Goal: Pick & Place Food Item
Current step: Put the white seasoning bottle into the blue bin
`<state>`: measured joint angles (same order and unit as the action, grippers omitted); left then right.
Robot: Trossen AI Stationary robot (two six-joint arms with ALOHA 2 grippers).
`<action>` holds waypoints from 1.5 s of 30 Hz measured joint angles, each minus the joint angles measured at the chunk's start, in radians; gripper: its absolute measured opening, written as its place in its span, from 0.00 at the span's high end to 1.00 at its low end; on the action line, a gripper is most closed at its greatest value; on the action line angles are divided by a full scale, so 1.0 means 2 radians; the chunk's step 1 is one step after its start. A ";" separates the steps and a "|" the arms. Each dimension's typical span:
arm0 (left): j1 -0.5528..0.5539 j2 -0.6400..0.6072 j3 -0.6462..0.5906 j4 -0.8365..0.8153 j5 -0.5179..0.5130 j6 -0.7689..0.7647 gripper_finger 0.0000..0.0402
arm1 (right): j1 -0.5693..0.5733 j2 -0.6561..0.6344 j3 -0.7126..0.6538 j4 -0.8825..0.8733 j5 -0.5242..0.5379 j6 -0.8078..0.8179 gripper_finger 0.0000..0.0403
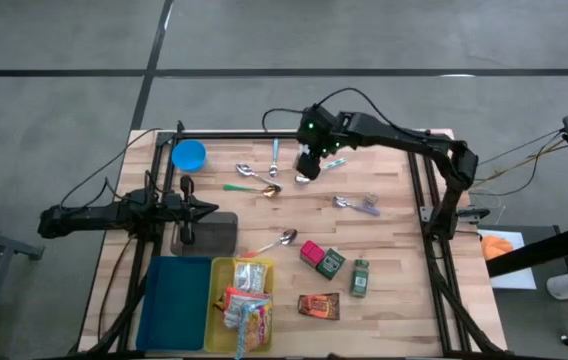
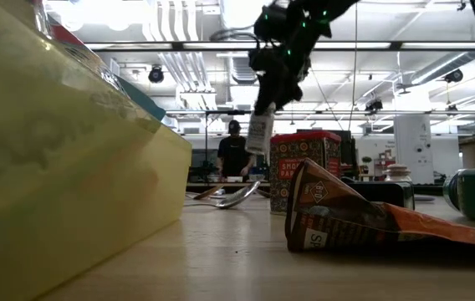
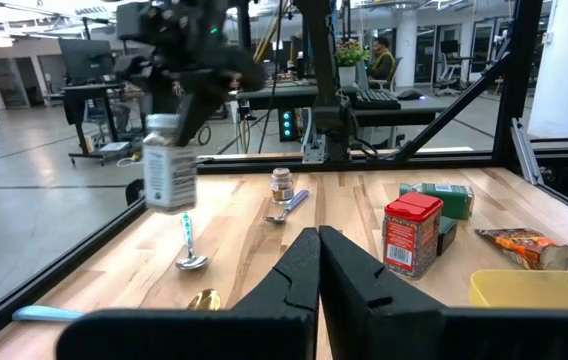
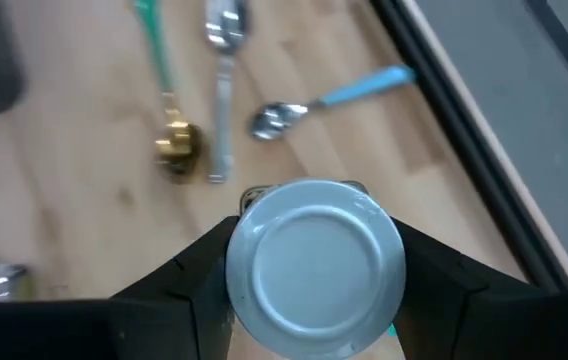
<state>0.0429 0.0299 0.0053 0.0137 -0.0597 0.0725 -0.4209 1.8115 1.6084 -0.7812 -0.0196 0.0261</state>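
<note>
1. The right gripper has its fingers about half open and clamped on a small jar with a silver lid, gripping it just under the lid. In the low view the jar hangs clear of the table, over the far side by the spoons

2. The left gripper is fully closed with nothing in it, parked high above the dark grey tray on the left side

3. My guess is the jar's headed for the yellow bin at the front, which already has snack packets in it

4. To do this carry well, I'd keep the jar upright and stay high enough to pass over the red tin and green packets on the way

5. Only lower once it's squarely over the bin, and pick a spot where it won't land on the packets. The blue tray sits right beside the bin, so line up carefully

6. Don't open the fingers until the base is nearly resting, or it could tip
</note>
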 joint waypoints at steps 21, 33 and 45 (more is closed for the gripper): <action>0.000 0.000 0.000 0.000 0.000 0.000 0.97 | 0.165 -0.001 0.021 0.036 0.010 0.043 0.52; 0.000 0.000 0.000 0.000 0.000 0.000 0.97 | 0.238 -0.001 0.015 0.036 -0.002 0.067 0.52; 0.000 0.000 0.000 0.000 0.000 0.000 0.97 | 0.278 0.051 0.005 0.030 -0.002 0.142 0.52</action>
<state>0.0433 0.0303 0.0052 0.0139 -0.0601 0.0723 0.1344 1.9138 1.6190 -0.7214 -0.0226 0.3103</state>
